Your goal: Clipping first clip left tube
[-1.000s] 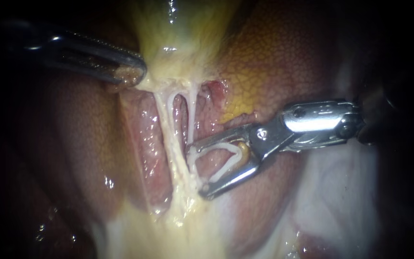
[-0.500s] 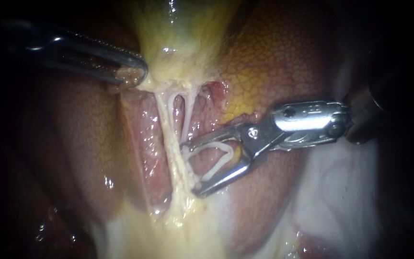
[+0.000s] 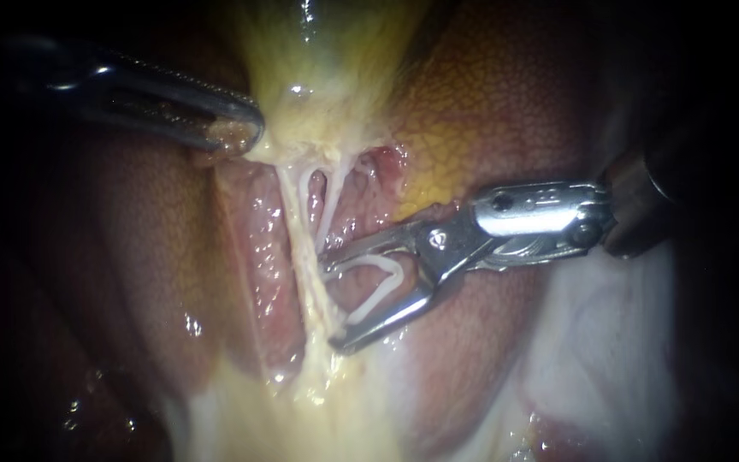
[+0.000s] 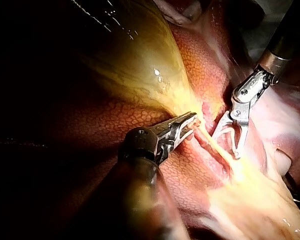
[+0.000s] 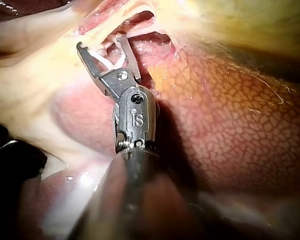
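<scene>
Starting at the upper left of the endoscope view, your left instrument (image 3: 234, 130) comes in with its jaws clamped down on the lower edge of the yellowish gallbladder (image 3: 327, 77), which fills the top centre. The liver (image 3: 130, 248) lies reddish-brown below it, on the left side of the frame.

Just right of those jaws, two thin pale tubes run down from the gallbladder in the middle of the frame. The left tube (image 3: 301, 239) is the longer one and slants down towards the lower centre. The right tube (image 3: 334, 201) is shorter and sits just beside it.

Further right, your right instrument (image 3: 333, 299) enters from the right edge. Its jaws stand wide apart, and both of them carry a white clip (image 3: 387, 289) that's spread open in a V. The jaw tips are right up against the left tube, roughly at its lower half. Honestly, I can't tell whether the tube is inside the clip's mouth or just next to it.

The right wrist view shows the same spread jaws with pale strands between the tips, but that doesn't settle it either.
</scene>
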### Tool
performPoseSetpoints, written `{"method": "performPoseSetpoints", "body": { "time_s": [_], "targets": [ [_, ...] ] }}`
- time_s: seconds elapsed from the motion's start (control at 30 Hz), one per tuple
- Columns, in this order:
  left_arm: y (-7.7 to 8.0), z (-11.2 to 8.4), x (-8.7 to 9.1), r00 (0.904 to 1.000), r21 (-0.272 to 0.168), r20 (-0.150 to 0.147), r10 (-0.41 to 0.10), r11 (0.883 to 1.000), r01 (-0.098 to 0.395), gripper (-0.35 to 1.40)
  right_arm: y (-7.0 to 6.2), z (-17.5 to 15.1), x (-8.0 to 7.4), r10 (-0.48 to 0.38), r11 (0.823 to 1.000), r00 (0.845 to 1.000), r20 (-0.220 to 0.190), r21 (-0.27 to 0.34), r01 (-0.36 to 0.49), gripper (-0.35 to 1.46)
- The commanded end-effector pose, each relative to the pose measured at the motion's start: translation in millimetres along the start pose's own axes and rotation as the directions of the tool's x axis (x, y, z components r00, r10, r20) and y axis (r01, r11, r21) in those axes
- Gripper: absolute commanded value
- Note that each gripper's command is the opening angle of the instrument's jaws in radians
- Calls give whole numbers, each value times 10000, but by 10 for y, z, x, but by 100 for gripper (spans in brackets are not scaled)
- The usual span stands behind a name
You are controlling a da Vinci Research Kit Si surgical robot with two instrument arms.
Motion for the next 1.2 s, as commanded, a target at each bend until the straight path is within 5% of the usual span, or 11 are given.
{"method": "performPoseSetpoints", "body": {
  "time_s": [0.03,0.47,1.2],
  "targets": [
    [0,0,0,10000,3,0,2,10000,-2,-35,-1,-5,0,-11,10000,10000,-39,-30,10,53],
    [0,-1,1,10000,10,-2,6,10000,-6,-35,-14,-53,13,130,9993,9999,68,-352,-127,53],
    [0,-2,1,10000,10,-2,6,10000,-6,-35,-29,-51,35,212,9994,9997,-132,-266,-215,52]
  ]
}}
